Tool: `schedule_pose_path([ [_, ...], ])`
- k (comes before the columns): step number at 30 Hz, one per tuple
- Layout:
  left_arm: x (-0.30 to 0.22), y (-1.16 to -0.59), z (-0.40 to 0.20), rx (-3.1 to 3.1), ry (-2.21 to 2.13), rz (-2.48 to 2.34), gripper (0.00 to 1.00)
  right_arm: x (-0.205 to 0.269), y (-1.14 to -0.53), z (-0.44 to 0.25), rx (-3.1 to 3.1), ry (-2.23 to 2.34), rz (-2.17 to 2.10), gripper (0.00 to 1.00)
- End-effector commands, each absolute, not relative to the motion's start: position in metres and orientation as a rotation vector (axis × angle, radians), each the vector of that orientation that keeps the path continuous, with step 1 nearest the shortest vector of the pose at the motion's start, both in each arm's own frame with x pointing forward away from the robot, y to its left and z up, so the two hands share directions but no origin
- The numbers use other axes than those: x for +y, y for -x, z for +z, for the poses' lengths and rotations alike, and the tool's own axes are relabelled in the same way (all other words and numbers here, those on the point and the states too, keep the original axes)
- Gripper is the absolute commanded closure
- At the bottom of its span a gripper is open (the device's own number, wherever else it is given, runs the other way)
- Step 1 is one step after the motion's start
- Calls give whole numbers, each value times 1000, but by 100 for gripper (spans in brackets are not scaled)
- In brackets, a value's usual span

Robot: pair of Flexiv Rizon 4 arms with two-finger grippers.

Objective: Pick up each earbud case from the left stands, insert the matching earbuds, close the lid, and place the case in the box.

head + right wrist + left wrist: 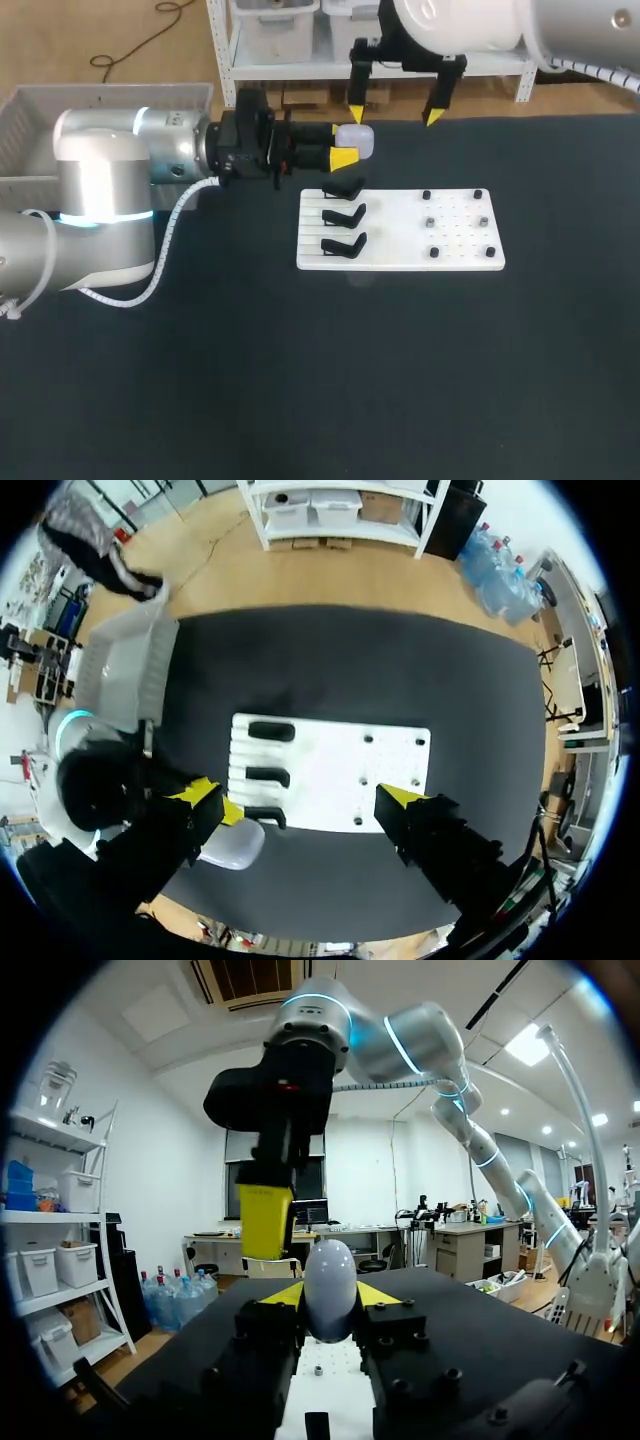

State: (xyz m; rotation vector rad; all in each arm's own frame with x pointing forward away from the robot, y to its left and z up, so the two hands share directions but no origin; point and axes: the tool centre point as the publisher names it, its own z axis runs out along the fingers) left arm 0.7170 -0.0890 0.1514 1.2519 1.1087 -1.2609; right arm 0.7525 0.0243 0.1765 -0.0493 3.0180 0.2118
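Pale lavender-white and rounded, the earbud case (358, 138) is up off the tabletop (250, 380), pinched between the yellow-tipped fingers of the left gripper (342, 146). Those fingers press on it from two sides, and it sticks out past the tips. The left arm (110, 190) comes in level from the left, so the case sits over the dark surface just beyond the far edge of the white board (400, 262). From the left wrist the case looks like a smooth egg standing between the two tips; whether its lid is open I cannot tell.

The right gripper (393, 116) hangs near the tabletop's far edge with its fingers spread wide and nothing between them. One of its yellow fingertips (266, 1222) is close above and just ahead of the case — whether it touches, I cannot tell. From the right wrist, the board lies below the gap between the fingers, and the case shows beside one finger.

On the board's left part three black stands (344, 214) sit in a column, one behind the other. On its right part six small dark knobs (430, 222) stand in two columns of three — too small to tell more.

A grey box (30, 120) sits at the far left, behind the left arm and well apart from the board.
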Motion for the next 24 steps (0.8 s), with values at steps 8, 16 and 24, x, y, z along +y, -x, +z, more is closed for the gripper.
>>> schedule_pose_path([
  [8, -89, -716, 151, 1108, -1248, -1255, 100, -5, -704, 230, 2714, 145, 355, 0],
  [16, -57, -705, 185, 1299, -1040, -1169, 100, -33, -675, 210, 2721, 124, 285, 0],
  [24, -20, -713, 218, 1346, -907, -979, 100, -41, -669, 200, 2735, 58, 330, 0],
])
